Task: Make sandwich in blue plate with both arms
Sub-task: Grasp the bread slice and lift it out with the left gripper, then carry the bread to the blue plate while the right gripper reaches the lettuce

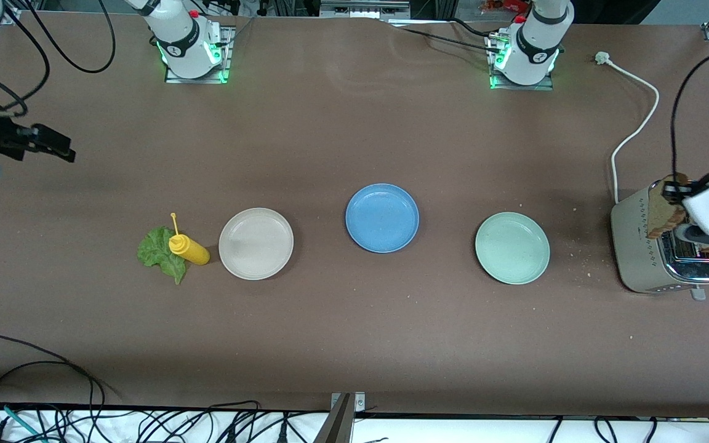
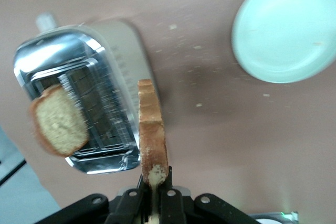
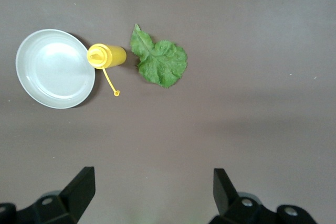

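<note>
1. Left gripper (image 2: 153,195) is clamped on a bread slice (image 2: 152,135) edge-on, held up over the toaster (image 1: 650,246) at the left arm's end of the table

2. Your left wrist view shows what the front view mostly hides: a second bread slice (image 2: 58,120) sticking up from a toaster slot, plus crumbs on the table (image 1: 354,344) between toaster and mint-green plate (image 2: 286,24)

3. Front view gives you much of the held slice at the toaster's top; the left arm's white wrist covers the rest

4. Right gripper (image 3: 149,190) is spread wide, nothing in it, hanging in the air over bare table at the right arm's end; that arm is moving

5. Your right wrist view looks down on the lettuce leaf (image 3: 160,61), yellow squeeze bottle (image 3: 106,56) and beige-white plate (image 3: 52,69); bottle lies between leaf and plate, close to the leaf's edge

6. Blue plate (image 1: 382,218) shows in the front view alone: mid-table between the beige-white and mint-green plates, nothing on it

7. White cable (image 1: 634,132) runs from the toaster toward the left arm's base, front view only
</note>
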You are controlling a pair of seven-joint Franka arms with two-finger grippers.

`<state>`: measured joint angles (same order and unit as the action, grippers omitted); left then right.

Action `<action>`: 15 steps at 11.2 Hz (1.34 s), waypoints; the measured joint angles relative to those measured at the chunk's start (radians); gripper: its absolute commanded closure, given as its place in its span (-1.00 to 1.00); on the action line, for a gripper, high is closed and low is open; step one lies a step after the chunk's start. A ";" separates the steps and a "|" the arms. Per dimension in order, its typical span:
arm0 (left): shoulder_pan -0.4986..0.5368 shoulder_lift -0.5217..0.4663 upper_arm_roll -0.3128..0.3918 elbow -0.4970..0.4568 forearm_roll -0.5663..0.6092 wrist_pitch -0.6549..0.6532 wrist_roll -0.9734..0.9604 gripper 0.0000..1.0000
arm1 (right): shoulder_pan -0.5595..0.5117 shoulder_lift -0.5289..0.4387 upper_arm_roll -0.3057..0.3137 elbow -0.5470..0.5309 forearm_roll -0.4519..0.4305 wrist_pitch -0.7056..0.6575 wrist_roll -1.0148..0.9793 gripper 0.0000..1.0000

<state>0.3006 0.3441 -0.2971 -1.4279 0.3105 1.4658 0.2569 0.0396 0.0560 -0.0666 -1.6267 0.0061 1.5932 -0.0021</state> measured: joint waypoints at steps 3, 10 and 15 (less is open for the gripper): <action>-0.033 0.015 -0.159 0.011 -0.034 -0.032 -0.002 1.00 | -0.001 0.092 0.000 0.001 0.016 0.047 0.000 -1.00; -0.251 0.287 -0.179 0.006 -0.549 0.155 -0.088 1.00 | -0.001 0.318 -0.002 0.000 0.017 0.310 -0.043 -1.00; -0.298 0.465 -0.179 0.007 -0.810 0.350 -0.020 1.00 | -0.002 0.456 -0.004 -0.101 0.024 0.662 -0.048 -1.00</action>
<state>0.0023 0.8092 -0.4765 -1.4211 -0.4991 1.8161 0.2371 0.0378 0.5116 -0.0710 -1.7279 0.0304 2.2555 -0.0502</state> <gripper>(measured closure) 0.907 0.000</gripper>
